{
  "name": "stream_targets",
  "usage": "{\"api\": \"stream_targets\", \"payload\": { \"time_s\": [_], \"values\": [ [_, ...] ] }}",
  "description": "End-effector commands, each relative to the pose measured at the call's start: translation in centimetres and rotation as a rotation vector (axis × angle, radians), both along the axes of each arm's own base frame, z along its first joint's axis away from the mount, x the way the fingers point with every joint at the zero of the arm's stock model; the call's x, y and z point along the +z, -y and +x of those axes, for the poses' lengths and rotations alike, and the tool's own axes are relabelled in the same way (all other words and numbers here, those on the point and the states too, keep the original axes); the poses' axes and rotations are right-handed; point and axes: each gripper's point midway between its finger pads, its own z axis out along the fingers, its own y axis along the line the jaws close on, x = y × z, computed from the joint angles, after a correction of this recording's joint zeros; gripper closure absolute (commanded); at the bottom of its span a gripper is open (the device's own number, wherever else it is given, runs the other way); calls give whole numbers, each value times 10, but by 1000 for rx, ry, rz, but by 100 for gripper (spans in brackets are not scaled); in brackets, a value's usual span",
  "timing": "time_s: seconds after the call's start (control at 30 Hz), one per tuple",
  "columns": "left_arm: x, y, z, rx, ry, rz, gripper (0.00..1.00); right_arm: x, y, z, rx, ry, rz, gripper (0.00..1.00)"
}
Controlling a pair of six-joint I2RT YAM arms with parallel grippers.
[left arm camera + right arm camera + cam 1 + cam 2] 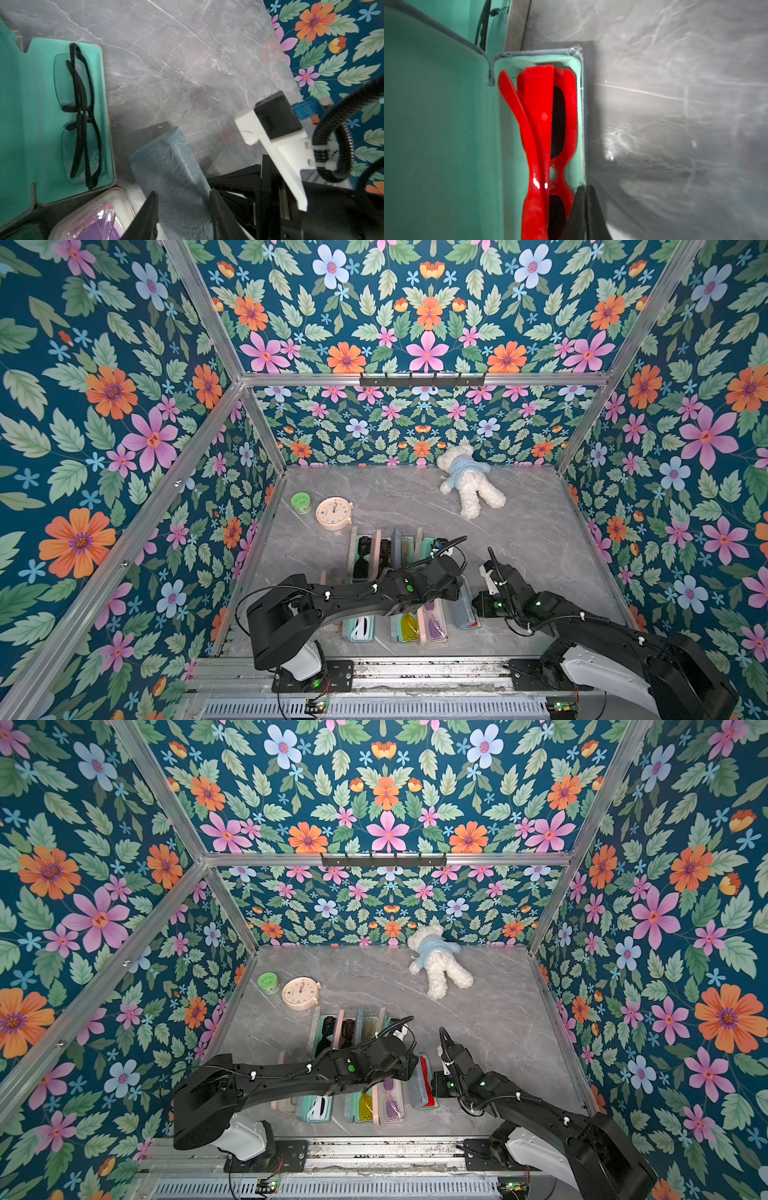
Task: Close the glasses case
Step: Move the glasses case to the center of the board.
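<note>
Glasses case sits lower centre in both top views, long axis running up-frame, red glasses inside. Left gripper fingers clasp the raised lid. Right gripper fingers are pressed together at the base's outer rim. Lid likely folds frame-right.

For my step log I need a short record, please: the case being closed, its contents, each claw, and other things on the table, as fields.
case: grey case, mint lining, lid half raised, not yet closed
contents: folded red glasses
left claw: fingers either side of the lid, seemingly gripping it
right claw: shut, tips at the case's rim beside the glasses
neighbour: open mint-lined case holding black glasses
far side: clock, green jar, teddy bear
</note>
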Motion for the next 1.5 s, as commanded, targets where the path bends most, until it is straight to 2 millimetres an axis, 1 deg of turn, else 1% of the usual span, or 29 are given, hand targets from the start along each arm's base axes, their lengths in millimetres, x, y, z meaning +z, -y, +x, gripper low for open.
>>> {"api": "stream_targets", "payload": {
  "time_s": [0.0,0.2,0.43,0.83,1.03,1.3,1.47],
  "values": [
    [-1,3,3,-2,10,7,57,3,7,6,-51,30,-22,100],
    [-2,13,7,-6,12,0,57,3,16,10,-91,39,-59,100],
    [-7,20,9,-8,8,-5,57,4,18,10,-105,49,-58,100],
    [-18,25,10,-6,-2,-6,57,7,16,8,-95,57,-34,89],
    [-19,24,12,0,-3,-7,57,8,16,7,-93,63,-24,78],
    [-11,24,11,-4,4,-25,56,12,14,5,-93,67,1,73],
    [-3,25,10,-9,10,-50,55,17,15,3,-95,81,26,65]
  ]
}}
